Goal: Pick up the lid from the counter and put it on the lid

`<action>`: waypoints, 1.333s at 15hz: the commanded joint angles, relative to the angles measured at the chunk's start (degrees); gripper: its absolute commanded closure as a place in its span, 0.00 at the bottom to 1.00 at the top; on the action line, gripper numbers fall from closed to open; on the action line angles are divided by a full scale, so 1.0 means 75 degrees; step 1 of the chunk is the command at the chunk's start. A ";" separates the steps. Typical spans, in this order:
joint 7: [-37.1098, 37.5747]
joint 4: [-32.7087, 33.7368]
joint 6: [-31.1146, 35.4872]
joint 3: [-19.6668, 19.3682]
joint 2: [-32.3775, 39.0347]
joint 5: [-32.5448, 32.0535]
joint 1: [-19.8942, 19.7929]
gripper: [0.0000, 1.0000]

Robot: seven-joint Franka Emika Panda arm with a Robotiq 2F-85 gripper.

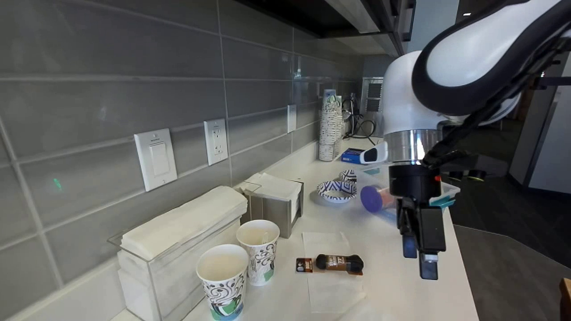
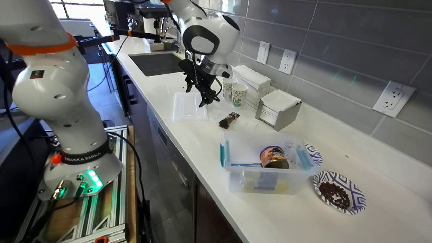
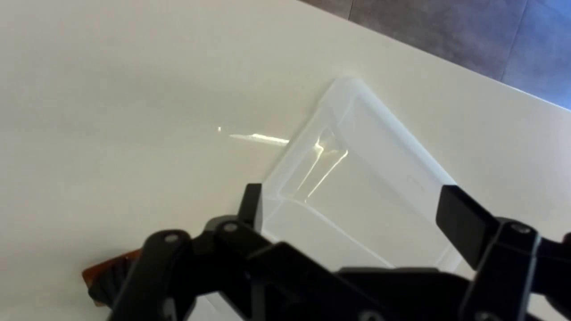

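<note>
The lid [image 2: 189, 113] is a translucent white rectangle lying flat on the counter near its front edge. In the wrist view the lid [image 3: 379, 200] sits diagonally below and between the fingers, with its lower part hidden behind the gripper. My gripper [image 3: 350, 216] is open and empty. In both exterior views the gripper [image 1: 419, 262] [image 2: 195, 97] points down, with its fingertips above the counter over the lid area. A clear plastic box [image 2: 238, 182] with blue latches stands open on the counter. It also shows partly behind the arm in an exterior view [image 1: 449, 190].
The box holds a can [image 2: 274, 156] and other items. A dark brown packet [image 2: 229, 119] lies beside the lid. Two paper cups [image 2: 239, 94], a napkin holder [image 2: 288, 116] and a stack of towels [image 1: 187, 223] stand by the wall. Patterned bowls [image 2: 357, 194] sit beyond the box.
</note>
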 commanded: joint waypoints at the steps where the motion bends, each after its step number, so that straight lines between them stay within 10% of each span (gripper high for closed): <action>1: 0.0160 -0.0196 0.0005 -0.0280 -0.0223 -0.0051 0.0261 0.00; 20: 0.0003 -0.1717 0.3180 -0.0082 0.0697 0.3249 0.0925 0.00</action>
